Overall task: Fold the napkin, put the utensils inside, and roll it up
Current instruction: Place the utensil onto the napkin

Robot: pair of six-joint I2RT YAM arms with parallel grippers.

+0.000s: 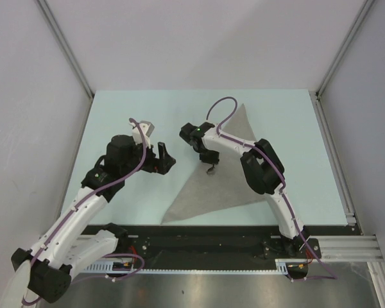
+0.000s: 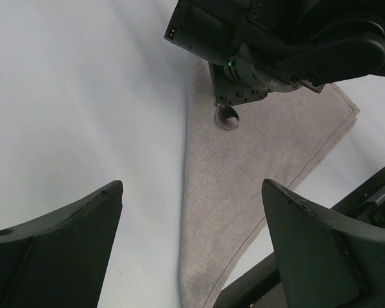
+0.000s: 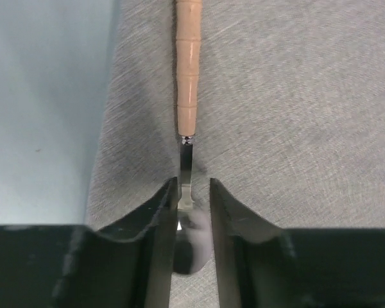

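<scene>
The light-grey napkin (image 1: 224, 176) lies folded into a triangle on the table, one point at the back and its long edge running to the front left. It also shows in the left wrist view (image 2: 256, 167) and in the right wrist view (image 3: 295, 96). My right gripper (image 1: 210, 160) is over the napkin's left part, opening around a spoon (image 3: 187, 70) with a wooden handle. The fingers (image 3: 160, 218) stand loose on either side of its neck, and the spoon lies on the cloth. My left gripper (image 1: 165, 158) is open and empty, just left of the napkin's folded edge (image 2: 192, 183).
The pale blue table (image 1: 135, 115) is walled at the back and both sides. A black rail (image 1: 212, 247) with the arm bases runs along the near edge, close to the napkin's front corner. No other utensil is in view.
</scene>
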